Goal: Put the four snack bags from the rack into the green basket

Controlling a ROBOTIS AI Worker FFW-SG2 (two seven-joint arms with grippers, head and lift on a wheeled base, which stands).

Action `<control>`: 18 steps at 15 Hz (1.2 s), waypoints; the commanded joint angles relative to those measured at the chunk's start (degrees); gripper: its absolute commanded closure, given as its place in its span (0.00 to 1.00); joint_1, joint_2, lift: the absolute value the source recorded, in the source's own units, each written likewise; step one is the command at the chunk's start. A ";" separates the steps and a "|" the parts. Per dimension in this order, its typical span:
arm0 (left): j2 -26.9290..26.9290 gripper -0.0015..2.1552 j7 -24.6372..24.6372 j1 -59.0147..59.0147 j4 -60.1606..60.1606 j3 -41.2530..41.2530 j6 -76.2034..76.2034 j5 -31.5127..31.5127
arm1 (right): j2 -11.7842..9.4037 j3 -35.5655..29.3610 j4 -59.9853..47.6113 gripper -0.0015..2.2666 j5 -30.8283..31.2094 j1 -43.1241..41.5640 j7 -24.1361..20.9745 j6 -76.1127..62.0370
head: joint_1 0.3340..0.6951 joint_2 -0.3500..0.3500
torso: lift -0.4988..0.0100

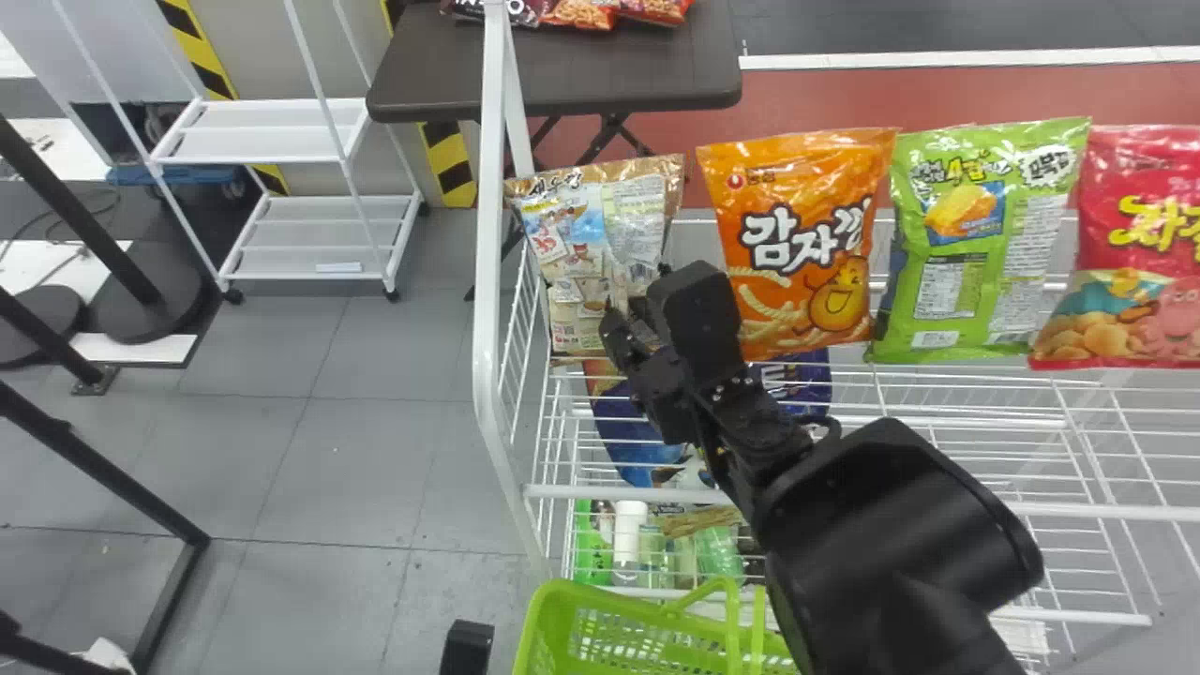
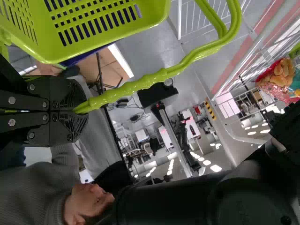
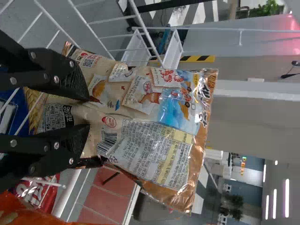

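Snack bags, four, in a row along the upper part of the white rack (image 1: 488,234); basket (image 1: 553,609), one, green, at 6 o'clock in the head view, below the rack.

Brown bag (image 1: 572,253): near 12 o'clock, at the row's left end, just beside the rack's white end post; roughly upright, slightly tilted, printed panels facing out. Orange bag (image 1: 797,216): at 3 o'clock from the brown one, upright. Green bag (image 1: 980,216): next at 3 o'clock, upright. Red bag (image 1: 1139,225): last at 3 o'clock, cut by the view's edge.

Right gripper (image 1: 656,314): arm entering from 5 o'clock, fingers pointing towards 11 o'clock, at the lower part of the brown bag; fingers spread, one to each side of that part, bag between them in the right wrist view; not clenched; whether both pads touch the wrapper, cannot be told.

Left gripper (image 1: 467,647): at 7 o'clock, just beside the basket; in the left wrist view, clenched on the basket's green handle (image 2: 150,79), fingers together at its end.

Also present: blue bag (image 1: 628,436) and bottles (image 1: 630,534) lower in the rack, towards 6 o'clock; dark table (image 1: 422,66) at 12 o'clock, behind the rack, bearing packets (image 1: 581,13); white cart (image 1: 262,117) at 10 o'clock, standing on the grey floor (image 1: 356,450).
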 commanded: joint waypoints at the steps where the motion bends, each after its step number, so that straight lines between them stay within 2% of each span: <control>1: -0.04 0.85 -0.02 0.01 0.00 0.00 -0.11 0.00 | 0.14 0.09 -4.55 0.97 1.67 3.23 -0.03 0.00 | 1.00 0.67 | 0.97; 8: -0.04 0.85 -0.37 0.01 -0.09 0.09 -0.46 0.27 | 0.14 -0.52 -20.02 0.97 5.36 16.59 -0.64 4.39 | 1.00 0.66 | 0.97; 9: -0.12 0.85 -0.46 0.10 -0.18 0.09 -0.46 0.27 | -0.53 -0.87 -23.01 0.97 5.71 19.40 -1.00 4.22 | 1.00 0.65 | 0.97; 11: -0.39 0.85 -0.46 0.18 -0.35 0.27 -0.46 0.27 | -2.46 -1.93 -28.02 0.97 6.32 24.67 -2.75 3.16 | 1.00 0.62 | 0.97; 15: -0.92 0.85 -0.11 0.27 -0.53 0.62 -0.64 0.09 | -6.50 -6.32 -38.83 0.97 6.24 36.18 -3.98 1.93 | 1.00 0.49 | 0.97; 16: -1.18 0.85 -0.02 0.27 -0.53 0.97 -0.82 0.09 | -8.35 -7.46 -41.03 0.97 5.89 38.73 -4.77 2.28 | 1.00 0.41 | 0.97; 18: -1.62 0.85 -0.02 0.18 -0.53 1.67 -0.82 0.09 | -11.25 -10.28 -43.84 0.97 4.92 43.83 -5.92 2.11 | 1.00 0.32 | 0.97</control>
